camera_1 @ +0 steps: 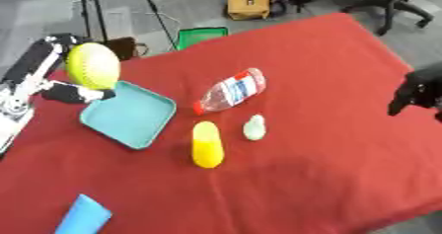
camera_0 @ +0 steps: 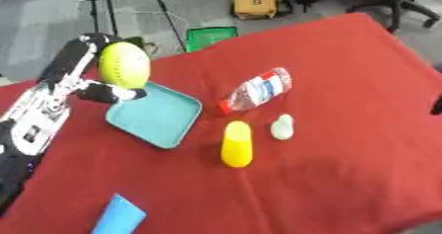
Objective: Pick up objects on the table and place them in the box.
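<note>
L hand: fingers and thumb curled round yellow-green ball, ball carried in the air over the far-left corner of teal tray. I read the tray as the box for this task.

R hand: dark shape at right edge of right eye view, off the work area; can't tell finger state.

Bench, red cloth, askew in view. Items on it:
- Teal tray: shallow, square, nothing inside yet as far as I see.
- Plastic bottle: lying on its side, red cap toward tray, just right of tray, not touching it.
- Yellow cup: standing upside down near bottle cap end, toward me.
- Small pale-green item: just beside the yellow one, to its right; apart from both.
- Blue cup-shaped item: near edge, well apart from the rest.

Step in hand, my judgement: transport/place of 1st object. Ball is up and at the tray, not yet released.

Next move needs: bring L hand inward so ball sits over tray middle, lower, then open fingers. Ball is round and tray walls low, so it may roll out if dropped from height.
</note>
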Action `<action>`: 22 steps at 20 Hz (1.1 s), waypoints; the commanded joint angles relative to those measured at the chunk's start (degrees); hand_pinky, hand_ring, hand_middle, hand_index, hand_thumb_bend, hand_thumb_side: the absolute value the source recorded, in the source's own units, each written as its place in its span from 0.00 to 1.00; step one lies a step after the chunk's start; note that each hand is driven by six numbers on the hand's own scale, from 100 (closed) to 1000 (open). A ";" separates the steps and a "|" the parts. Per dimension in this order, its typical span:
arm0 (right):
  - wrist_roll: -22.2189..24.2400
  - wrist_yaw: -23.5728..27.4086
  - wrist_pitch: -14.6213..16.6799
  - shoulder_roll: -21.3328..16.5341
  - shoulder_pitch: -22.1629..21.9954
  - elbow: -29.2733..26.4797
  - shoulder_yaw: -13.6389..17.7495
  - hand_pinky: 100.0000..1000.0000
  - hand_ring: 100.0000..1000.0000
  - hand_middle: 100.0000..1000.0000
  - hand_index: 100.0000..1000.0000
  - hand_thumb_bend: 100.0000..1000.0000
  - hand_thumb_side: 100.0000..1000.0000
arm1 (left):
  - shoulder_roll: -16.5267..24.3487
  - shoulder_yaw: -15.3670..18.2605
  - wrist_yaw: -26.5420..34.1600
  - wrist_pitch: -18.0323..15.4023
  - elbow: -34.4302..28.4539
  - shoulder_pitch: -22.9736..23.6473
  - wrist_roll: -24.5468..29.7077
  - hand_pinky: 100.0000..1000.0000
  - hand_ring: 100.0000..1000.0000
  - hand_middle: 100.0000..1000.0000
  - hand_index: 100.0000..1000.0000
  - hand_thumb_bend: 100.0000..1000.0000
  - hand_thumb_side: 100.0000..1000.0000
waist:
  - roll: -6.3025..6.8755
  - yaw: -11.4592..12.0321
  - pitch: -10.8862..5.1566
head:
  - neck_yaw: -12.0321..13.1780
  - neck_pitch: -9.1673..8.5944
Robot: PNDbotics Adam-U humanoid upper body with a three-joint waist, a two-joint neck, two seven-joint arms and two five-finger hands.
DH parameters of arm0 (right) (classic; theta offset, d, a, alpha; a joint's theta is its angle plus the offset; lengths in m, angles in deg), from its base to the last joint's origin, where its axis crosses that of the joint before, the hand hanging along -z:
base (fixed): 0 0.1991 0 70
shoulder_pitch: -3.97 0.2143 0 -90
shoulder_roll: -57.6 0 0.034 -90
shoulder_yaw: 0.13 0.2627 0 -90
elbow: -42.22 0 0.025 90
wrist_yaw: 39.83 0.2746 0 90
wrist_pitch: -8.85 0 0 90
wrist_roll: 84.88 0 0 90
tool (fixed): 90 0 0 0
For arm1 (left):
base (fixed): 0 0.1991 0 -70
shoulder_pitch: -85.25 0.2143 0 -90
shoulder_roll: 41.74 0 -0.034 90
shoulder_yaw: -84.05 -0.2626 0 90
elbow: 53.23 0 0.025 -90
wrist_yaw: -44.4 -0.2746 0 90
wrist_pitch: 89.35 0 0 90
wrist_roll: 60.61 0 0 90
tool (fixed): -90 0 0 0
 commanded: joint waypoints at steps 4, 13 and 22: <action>4.56 -0.22 4.95 -0.61 1.16 -1.51 -0.20 0.53 0.57 0.59 0.78 0.00 0.66 | -0.86 -1.13 -5.58 -2.71 3.79 -0.91 0.22 0.60 0.42 0.48 0.73 0.40 0.21 | -0.46 -0.69 -0.41 | 0.14 -1.16; 4.56 -0.52 5.13 -0.41 1.22 -1.04 -0.09 0.53 0.57 0.59 0.78 0.00 0.66 | -1.19 -1.53 -9.66 -6.54 3.81 0.50 4.40 0.79 0.74 0.74 0.86 0.65 0.65 | -0.71 -0.52 -0.68 | -0.05 -0.96; 4.56 -0.49 5.43 -0.45 0.51 -0.55 0.29 0.53 0.57 0.59 0.78 0.00 0.66 | 3.39 1.90 -5.82 -5.23 -9.17 4.97 9.88 0.88 0.85 0.83 0.89 0.84 0.72 | -1.52 0.90 -1.30 | -0.54 -0.53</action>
